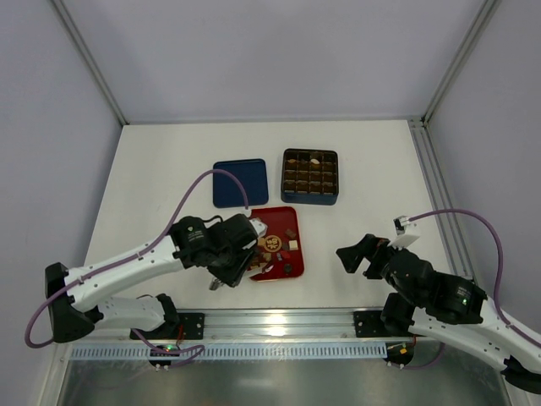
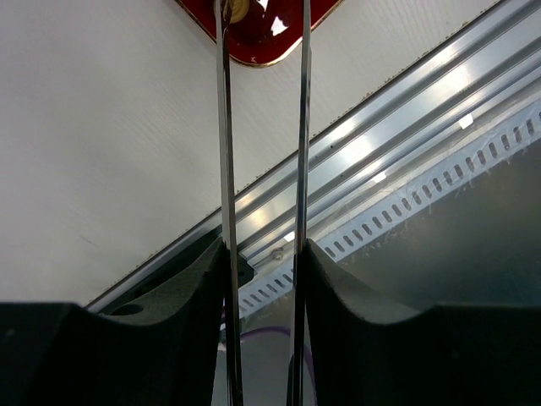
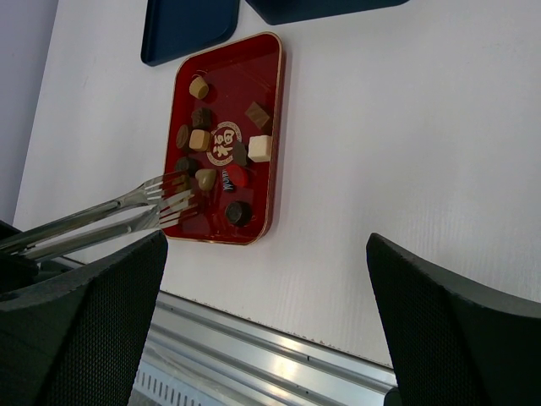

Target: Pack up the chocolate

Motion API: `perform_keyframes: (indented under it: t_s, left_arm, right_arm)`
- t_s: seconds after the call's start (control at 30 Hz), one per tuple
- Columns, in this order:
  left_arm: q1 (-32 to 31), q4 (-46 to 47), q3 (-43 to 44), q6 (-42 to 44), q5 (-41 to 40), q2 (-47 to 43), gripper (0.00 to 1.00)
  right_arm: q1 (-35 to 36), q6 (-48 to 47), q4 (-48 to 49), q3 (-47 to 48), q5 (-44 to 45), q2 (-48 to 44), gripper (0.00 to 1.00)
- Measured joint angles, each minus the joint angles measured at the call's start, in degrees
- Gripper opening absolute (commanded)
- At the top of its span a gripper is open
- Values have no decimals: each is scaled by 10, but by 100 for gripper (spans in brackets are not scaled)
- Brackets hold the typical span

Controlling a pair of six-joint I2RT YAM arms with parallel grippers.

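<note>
Several chocolate pieces (image 3: 260,148), dark, tan and cream, lie loose on the red tray (image 3: 228,93). My left gripper (image 1: 230,269) is shut on a pair of metal tongs (image 2: 223,127), one blade against each finger (image 2: 203,279). The forked tips of the tongs (image 3: 173,201) reach over the tray's near left corner. A tan piece (image 2: 235,8) shows at the blade tips; whether it is pinched I cannot tell. The dark blue box (image 1: 309,176) stands behind the tray with a few pieces in its far row. My right gripper (image 1: 359,254) is open and holds nothing, to the right of the tray.
The blue lid (image 1: 240,183) lies flat to the left of the box. A metal rail (image 1: 279,321) runs along the table's near edge. Frame posts and grey walls close in the sides and back.
</note>
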Motion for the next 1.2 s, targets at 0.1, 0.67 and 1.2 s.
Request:
perform_keyframes:
  t_s: [0.1,0.67,1.2]
  left_arm:
    - [-2,0,2,0,0,3,39]
    - [-7,-2,7,3,0,14,39]
    - [-20,-5,19,5,-2,35,38]
  right_arm:
    - [0,2,-2,0,0,-3,100]
    - [0,2,-5,-1,0,-3,100]
    - [0,3,-5,-4,1,-7,100]
